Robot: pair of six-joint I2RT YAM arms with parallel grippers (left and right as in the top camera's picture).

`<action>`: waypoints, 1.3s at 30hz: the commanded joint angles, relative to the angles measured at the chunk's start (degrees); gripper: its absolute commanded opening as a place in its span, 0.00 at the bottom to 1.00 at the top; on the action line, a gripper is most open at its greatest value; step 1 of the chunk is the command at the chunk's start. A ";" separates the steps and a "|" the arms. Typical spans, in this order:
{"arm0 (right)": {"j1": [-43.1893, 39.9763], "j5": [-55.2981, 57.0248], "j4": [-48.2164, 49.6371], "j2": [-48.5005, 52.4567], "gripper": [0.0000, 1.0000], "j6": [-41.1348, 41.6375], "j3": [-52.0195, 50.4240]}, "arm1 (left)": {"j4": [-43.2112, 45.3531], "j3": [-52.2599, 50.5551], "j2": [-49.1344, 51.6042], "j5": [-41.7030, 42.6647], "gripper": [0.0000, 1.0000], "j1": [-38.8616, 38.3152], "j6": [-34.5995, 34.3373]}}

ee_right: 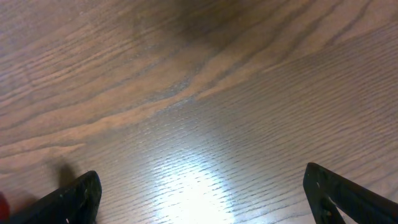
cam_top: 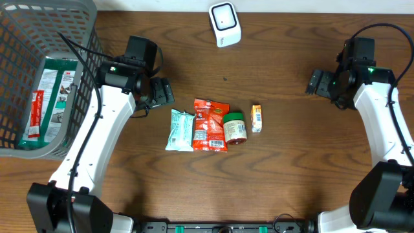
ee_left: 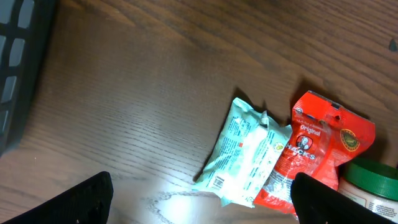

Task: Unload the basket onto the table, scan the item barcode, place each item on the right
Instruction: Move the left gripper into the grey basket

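Note:
Four items lie in a row mid-table: a pale green packet [cam_top: 179, 130], a red snack bag [cam_top: 210, 125], a green-lidded jar [cam_top: 234, 126] and a small orange box [cam_top: 256, 118]. A white barcode scanner [cam_top: 224, 24] stands at the back edge. My left gripper [cam_top: 157, 94] hovers open just left of the row, nothing between its fingers. In the left wrist view the packet [ee_left: 246, 154], the red bag [ee_left: 314, 152] and the jar's lid [ee_left: 372, 175] show ahead. At the right, my right gripper [cam_top: 317, 83] is open over bare wood, fingers [ee_right: 78, 196] wide apart.
A grey wire basket [cam_top: 16, 41] fills the far left corner and holds a green and white package [cam_top: 50, 97]. Its dark edge [ee_left: 18, 74] shows in the left wrist view.

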 commanded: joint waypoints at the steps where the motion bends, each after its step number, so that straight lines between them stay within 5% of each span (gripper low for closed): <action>1: -0.24 0.20 -0.09 -0.55 0.99 -0.74 0.81 | -0.20 -0.50 0.11 -0.35 0.91 0.17 0.96; 14: -0.31 0.20 -0.07 -0.55 0.99 -0.74 0.81 | 8.26 -0.46 -0.02 5.46 0.92 0.07 1.62; 18: -0.31 0.20 -0.07 -0.55 0.99 -0.74 0.81 | 7.50 2.32 -0.35 8.55 0.69 0.09 2.40; 25: -0.24 0.20 -0.07 -0.55 0.99 -0.74 0.81 | -5.33 25.68 -0.42 8.26 0.57 2.32 5.44; 31: -0.24 0.20 -0.07 -0.55 0.99 -0.74 0.81 | -9.55 43.45 -0.46 2.91 0.58 11.65 7.48; 39: -0.26 0.20 -0.07 -0.55 0.99 -0.74 0.81 | -9.68 44.26 0.70 -9.14 0.85 28.04 7.43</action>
